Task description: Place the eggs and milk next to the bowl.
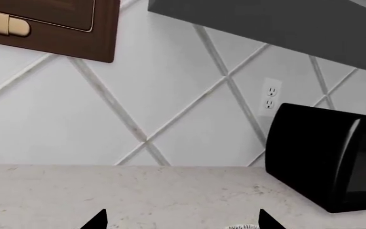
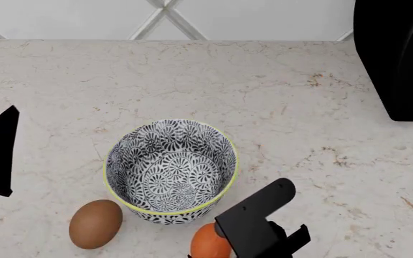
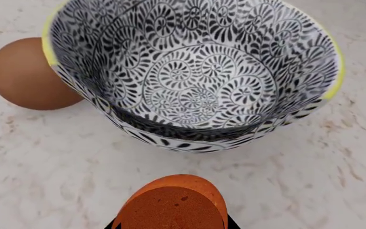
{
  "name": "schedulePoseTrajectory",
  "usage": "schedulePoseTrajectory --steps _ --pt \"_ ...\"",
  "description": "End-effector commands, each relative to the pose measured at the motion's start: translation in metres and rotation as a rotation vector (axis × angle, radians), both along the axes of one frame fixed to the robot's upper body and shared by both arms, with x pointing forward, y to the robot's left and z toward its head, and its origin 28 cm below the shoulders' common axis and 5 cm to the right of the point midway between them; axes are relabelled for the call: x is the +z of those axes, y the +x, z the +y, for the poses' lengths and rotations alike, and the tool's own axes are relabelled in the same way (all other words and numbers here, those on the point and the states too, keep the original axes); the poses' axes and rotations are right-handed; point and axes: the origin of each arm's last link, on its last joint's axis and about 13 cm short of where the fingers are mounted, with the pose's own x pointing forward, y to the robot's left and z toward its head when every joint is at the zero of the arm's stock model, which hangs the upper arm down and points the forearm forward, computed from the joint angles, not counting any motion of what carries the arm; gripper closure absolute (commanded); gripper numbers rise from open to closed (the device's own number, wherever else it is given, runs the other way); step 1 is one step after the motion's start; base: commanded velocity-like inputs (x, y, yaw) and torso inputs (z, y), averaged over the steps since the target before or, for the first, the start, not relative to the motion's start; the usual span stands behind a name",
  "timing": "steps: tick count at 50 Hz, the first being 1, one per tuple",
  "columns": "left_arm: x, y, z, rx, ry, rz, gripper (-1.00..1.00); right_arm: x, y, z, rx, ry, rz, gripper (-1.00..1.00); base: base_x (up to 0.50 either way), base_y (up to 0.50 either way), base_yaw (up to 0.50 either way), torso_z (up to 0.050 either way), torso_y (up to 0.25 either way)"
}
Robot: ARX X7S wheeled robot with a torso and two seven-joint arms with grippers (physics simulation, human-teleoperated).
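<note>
**Orange egg in the right gripper, just short of the bowl**

Marble-look bench (image 2: pixel 278 91) runs pale and veined to a white tiled wall (image 1: pixel 170 95). Bowl (image 2: pixel 170 169) stands upright near the bench's front edge, toward the middle. Brown egg (image 2: pixel 95 223) lies on the bench at the bowl's front-left, just beside its wall; I cannot tell whether they touch. Orange egg (image 2: pixel 210 242) sits at the bowl's front-right, close to its base, pinched by the right gripper (image 2: pixel 225 244), whose black body angles over it. From the right wrist camera that egg (image 3: pixel 173 205) fills the near foreground between the fingers, with the bowl (image 3: pixel 196 76) beyond and the brown egg (image 3: pixel 27 74) off to its side. Left gripper (image 1: pixel 179 220) hangs over bare bench at the left, its two tips spread wide apart on nothing. A black appliance (image 2: pixel 400 54) stands at the back right corner. No milk shows in any view.
</note>
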Motion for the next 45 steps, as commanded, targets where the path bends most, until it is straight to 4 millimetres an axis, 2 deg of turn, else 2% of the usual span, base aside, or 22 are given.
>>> schedulePoseTrajectory --steps 1,22,33,34,45 --pt "0.0004 0.0019 0.0043 0.004 -0.020 -0.019 -1.00 -0.0014 0.0097 0.0003 0.008 0.020 -0.018 1.00 0.00 0.00 0.00 0.000 0.000" --pt "-0.0020 0.0017 0.0074 0.019 -0.022 -0.014 -1.00 -0.0083 0.0194 0.0024 0.009 0.029 -0.002 1.00 0.00 0.00 0.00 0.000 0.000" --pt "-0.0010 0.0030 0.0079 0.027 -0.018 -0.018 -1.00 -0.0103 0.0165 0.0003 0.013 0.023 0.005 1.00 0.00 0.00 0.00 0.000 0.000" --pt "-0.0007 0.0030 0.0080 0.028 -0.020 -0.018 -1.00 -0.0106 0.0159 0.0002 0.014 0.019 0.007 -1.00 0.00 0.00 0.00 0.000 0.000" --pt "-0.0011 0.0021 0.0070 0.024 -0.020 -0.018 -1.00 -0.0078 0.0147 0.0001 0.022 0.009 0.008 -1.00 0.00 0.00 0.00 0.000 0.000"
